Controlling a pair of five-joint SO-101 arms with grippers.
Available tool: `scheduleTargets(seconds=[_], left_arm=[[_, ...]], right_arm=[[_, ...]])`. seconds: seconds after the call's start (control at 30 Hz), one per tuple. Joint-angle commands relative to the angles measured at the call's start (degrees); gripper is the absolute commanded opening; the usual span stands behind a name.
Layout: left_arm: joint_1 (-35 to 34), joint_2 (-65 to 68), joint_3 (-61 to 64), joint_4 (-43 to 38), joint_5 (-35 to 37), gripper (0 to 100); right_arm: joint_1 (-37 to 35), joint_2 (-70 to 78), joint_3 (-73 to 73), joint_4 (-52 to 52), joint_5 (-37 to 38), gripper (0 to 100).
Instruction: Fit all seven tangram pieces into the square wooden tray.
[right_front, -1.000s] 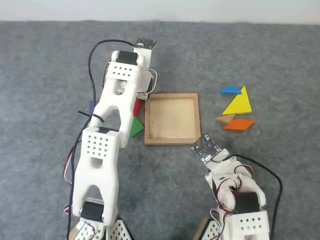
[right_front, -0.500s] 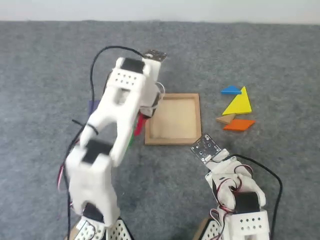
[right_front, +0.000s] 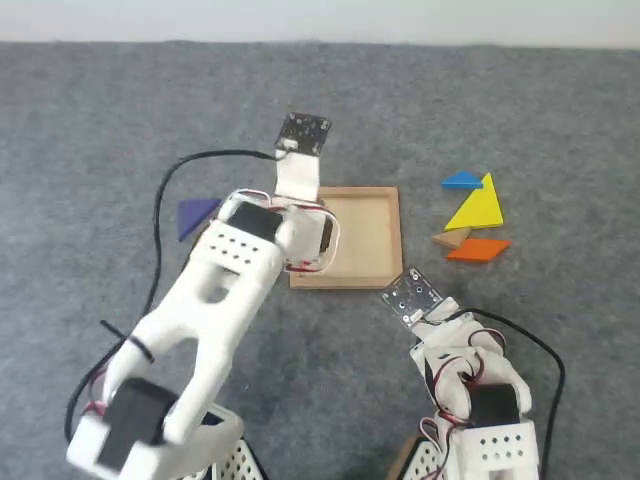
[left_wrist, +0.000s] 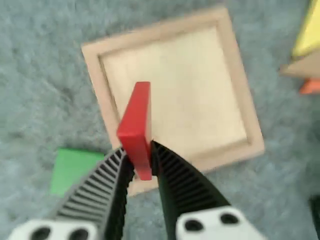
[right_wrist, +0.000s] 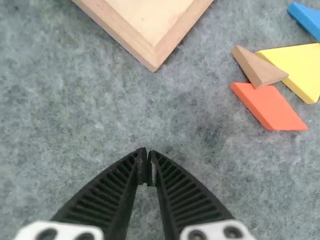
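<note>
My left gripper (left_wrist: 142, 161) is shut on a red piece (left_wrist: 136, 122), held on edge above the near-left rim of the square wooden tray (left_wrist: 237, 107). A green piece (left_wrist: 75, 167) lies on the carpet just outside that rim. From above, the left arm (right_front: 245, 265) covers the left side of the tray (right_front: 368, 240). A purple piece (right_front: 197, 213) lies left of it. Blue (right_front: 462, 181), yellow (right_front: 478, 208), tan (right_front: 451, 238) and orange (right_front: 477, 249) pieces lie right of the tray. My right gripper (right_wrist: 148, 167) is shut and empty over bare carpet, short of the tray corner (right_wrist: 150, 47).
Grey carpet covers the whole table. The right arm (right_front: 470, 390) sits at the front right, near the table's front edge. In the right wrist view the orange piece (right_wrist: 270, 107), tan piece (right_wrist: 257, 70) and yellow piece (right_wrist: 300, 67) lie ahead.
The left arm has swung from the carpet left of the tray to over the tray, carrying the red piece. The purple piece is uncovered. The right arm has kept still.
</note>
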Motion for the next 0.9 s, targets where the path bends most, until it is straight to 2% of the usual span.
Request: scheduleTargets(seconds=[0.0,0.13,0.27,0.4,0.6,0.87], left_arm=[[-0.2,9.4,-5.6,-3.6,1.4,1],[-0.1,17.7,-12.2,-3.0,-1.0,1],[-0.2,22.9,-19.2,4.3,-3.2,1],[0.4,24.2,-23.3,8.3,-3.3,1],[7.2,24.7,-24.0,7.2,-3.0,1],[6.1,24.8,-23.8,6.5,-2.9,2]], right_arm=[[-0.2,0.6,-0.4,-1.2,0.4,0.9],[-0.1,0.6,-0.4,-1.2,0.4,0.9],[-0.2,0.6,-0.4,-1.1,0.4,0.9],[-0.3,0.6,-0.4,-1.1,0.4,0.9],[-0.4,0.6,-0.4,-1.1,0.4,0.9],[-0.4,0.6,-0.4,-1.0,0.4,0.9]])
